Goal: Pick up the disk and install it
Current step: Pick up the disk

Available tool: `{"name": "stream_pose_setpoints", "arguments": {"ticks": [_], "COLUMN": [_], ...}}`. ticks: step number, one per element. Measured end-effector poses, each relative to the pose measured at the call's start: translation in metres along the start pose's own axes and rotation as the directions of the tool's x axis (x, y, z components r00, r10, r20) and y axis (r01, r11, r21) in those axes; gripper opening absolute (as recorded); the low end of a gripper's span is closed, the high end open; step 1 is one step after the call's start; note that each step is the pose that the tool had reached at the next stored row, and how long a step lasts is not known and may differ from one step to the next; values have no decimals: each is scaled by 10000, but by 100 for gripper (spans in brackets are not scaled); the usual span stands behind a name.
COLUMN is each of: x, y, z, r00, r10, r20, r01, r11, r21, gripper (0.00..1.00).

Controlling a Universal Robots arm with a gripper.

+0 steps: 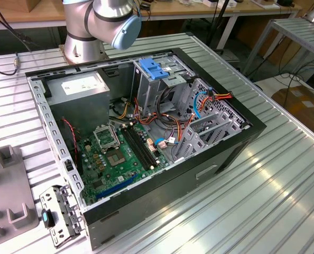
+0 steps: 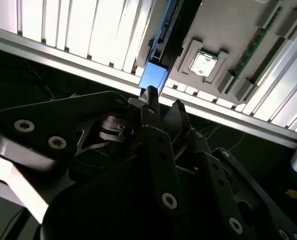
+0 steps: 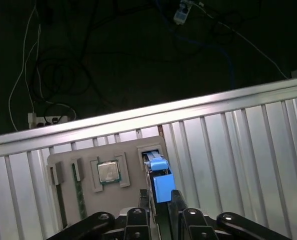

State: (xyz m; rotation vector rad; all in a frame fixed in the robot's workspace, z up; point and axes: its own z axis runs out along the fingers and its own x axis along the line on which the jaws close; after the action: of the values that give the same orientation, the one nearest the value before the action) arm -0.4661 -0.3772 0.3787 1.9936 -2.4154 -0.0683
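The disk (image 3: 158,172) stands on its edge in a slot of the grey tray (image 3: 116,205), with its blue carrier uppermost. Its long axis runs along the slats of the counter (image 3: 238,150), from the tray's far edge back toward my tool (image 3: 160,200). The blue end points at me and sits right at the tool's tip. I cannot tell whether the tool is clamped on it or merely around it.

In the second wrist view the disk (image 2: 152,76) shows as a bright blue tab just past my tool (image 2: 163,102), and its thin dark edge recedes across the tray (image 2: 223,20).

Both wrist views show a processor chip (image 3: 108,172) in a square pocket just beside the disk's slot. A memory stick (image 3: 81,197) lies past it, parallel to the disk. The second wrist view shows the chip (image 2: 203,63) and stick (image 2: 258,35) from the other side.

The first wrist view adds the counter's edge, with the dark floor (image 3: 88,60) and its loose cables beyond.

The exterior view gives the wider scene. My arm (image 1: 101,21) rises at the back of the counter (image 1: 241,201). An open computer case (image 1: 199,174) lies on its side, and the tray (image 1: 9,185) is at the exterior view's left, near the case.
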Motion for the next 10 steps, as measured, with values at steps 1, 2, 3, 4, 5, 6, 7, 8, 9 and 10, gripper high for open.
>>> {"name": "stream_pose_setpoints", "arguments": {"ticks": [1,2,3,4,5,6,7,8,9,10], "x": [0,0,0,0,0,0,0,0,0,0], "y": [0,0,0,0,0,0,0,0,0,0], "z": [0,0,0,0,0,0,0,0,0,0], "r00": [10000,10000,10000,10000,10000,10000,10000,10000,10000,10000], "r10": [-33,-40,-44,-56,-68,-71,-74,-75,-78,-80], "r20": [-2,-2,-2,-2,-3,-3,-3,-3,-3,-3], "r01": [33,40,44,56,68,71,74,75,78,80], "r11": [10000,10000,10000,10000,10000,10000,10000,10000,10000,10000], "r21": [-1,-1,-1,-1,-2,-2,-1,-2,-1,-2], "gripper": [31,31,31,31,31,31,31,31,31,31]}}
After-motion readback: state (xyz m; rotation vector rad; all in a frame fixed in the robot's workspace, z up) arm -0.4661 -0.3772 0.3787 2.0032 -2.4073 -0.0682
